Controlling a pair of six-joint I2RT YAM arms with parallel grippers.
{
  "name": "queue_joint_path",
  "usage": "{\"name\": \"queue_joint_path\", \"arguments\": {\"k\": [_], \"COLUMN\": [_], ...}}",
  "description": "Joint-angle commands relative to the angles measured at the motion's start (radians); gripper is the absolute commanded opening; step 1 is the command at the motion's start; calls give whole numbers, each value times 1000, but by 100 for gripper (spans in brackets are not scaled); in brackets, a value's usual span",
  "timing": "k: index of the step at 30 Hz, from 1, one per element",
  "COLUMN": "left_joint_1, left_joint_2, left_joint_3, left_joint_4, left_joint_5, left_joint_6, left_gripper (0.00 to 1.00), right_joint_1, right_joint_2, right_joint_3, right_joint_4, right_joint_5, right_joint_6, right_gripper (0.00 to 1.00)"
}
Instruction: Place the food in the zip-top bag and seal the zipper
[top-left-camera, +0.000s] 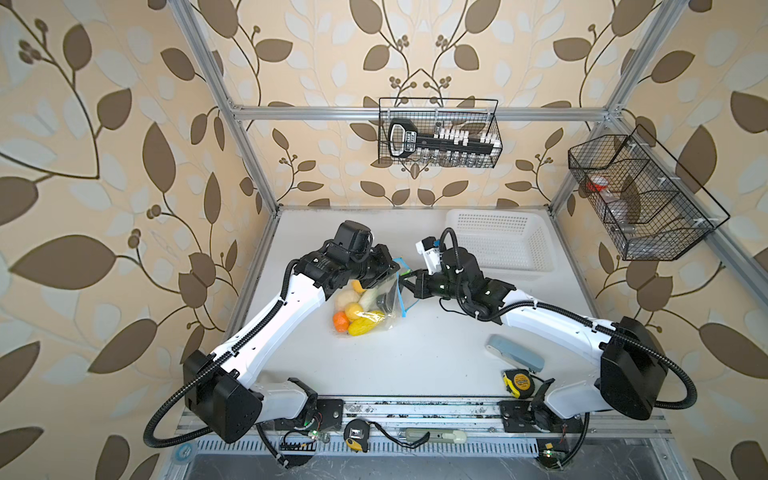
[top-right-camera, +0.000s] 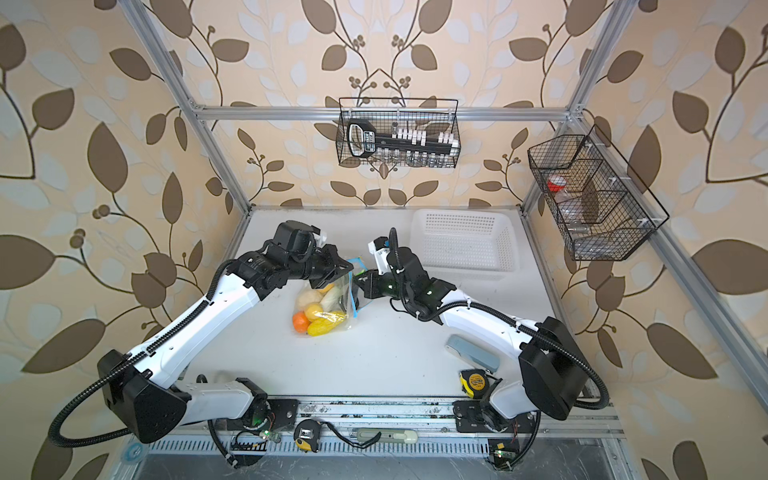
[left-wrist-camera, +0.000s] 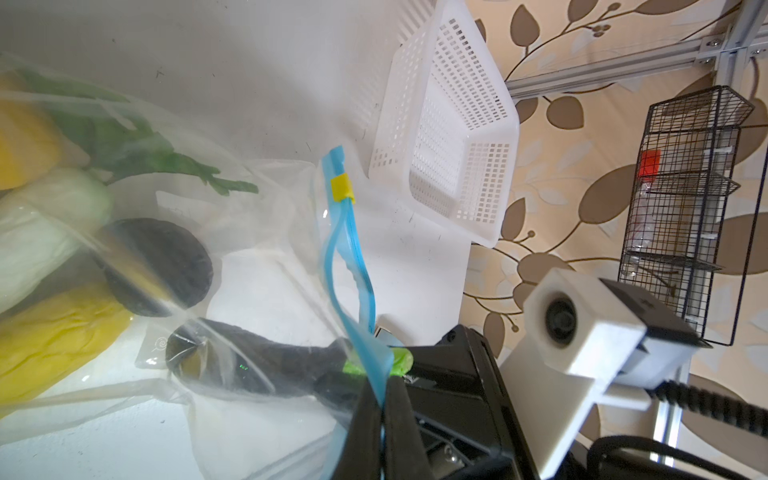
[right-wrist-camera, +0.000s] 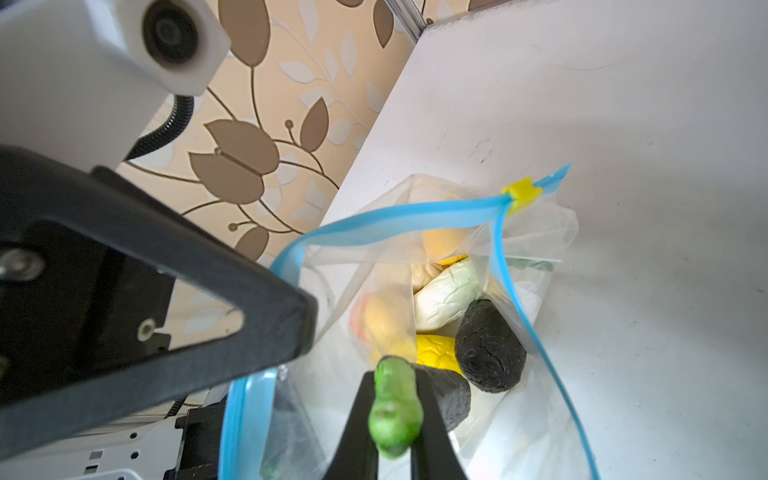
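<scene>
The clear zip-top bag (top-left-camera: 384, 297) (top-right-camera: 338, 297) lies mid-table, mouth open towards the right. My left gripper (top-left-camera: 392, 269) (left-wrist-camera: 382, 384) is shut on the light-blue zipper (left-wrist-camera: 345, 249) (right-wrist-camera: 395, 224) and lifts that lip. The yellow slider (left-wrist-camera: 343, 187) (right-wrist-camera: 521, 195) sits at the far end of the strip. Inside lies food: orange (top-left-camera: 340, 321), yellow (top-left-camera: 365, 326), beige, pale green-white and a dark oval piece (right-wrist-camera: 490, 347). My right gripper (top-left-camera: 405, 284) (right-wrist-camera: 395, 382) reaches into the mouth, shut on the bright green stem (right-wrist-camera: 395, 411) of a near-black piece (left-wrist-camera: 270, 357).
A white perforated basket (top-left-camera: 498, 245) stands behind the right arm. A pale blue-grey case (top-left-camera: 515, 353) and a yellow-and-black tape measure (top-left-camera: 519, 382) lie at the front right. Black wire baskets (top-left-camera: 440, 133) (top-left-camera: 640, 199) hang on the frame.
</scene>
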Motion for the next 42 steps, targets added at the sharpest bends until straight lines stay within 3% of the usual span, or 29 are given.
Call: {"name": "queue_joint_path", "arguments": {"k": [1, 14, 23, 31, 38, 42], "left_joint_1": [12, 11, 11, 11, 11, 11], "left_joint_2": [-34, -52, -64, -83, -78, -78], "left_joint_3": [38, 42, 41, 31, 28, 23], "left_joint_4": [-2, -2, -2, -1, 2, 4], "left_joint_5": [-16, -18, -18, -21, -19, -20], "left_joint_6": [-6, -16, -17, -16, -16, -14], "left_gripper": [3, 4, 4, 4, 4, 4], "right_joint_1": [6, 13, 11, 14, 14, 13], "right_joint_2": [24, 98, 135, 172, 167, 145], "right_joint_3": [43, 112, 125, 152, 198, 225], "right_joint_4": [-20, -65, -1, -31, -97, -152], "right_joint_5": [-32, -79, -151, -136, -108, -83], "right_joint_6": [-9, -10, 67, 54, 20, -7], "right_gripper": [0, 8, 8, 20, 40, 43]}}
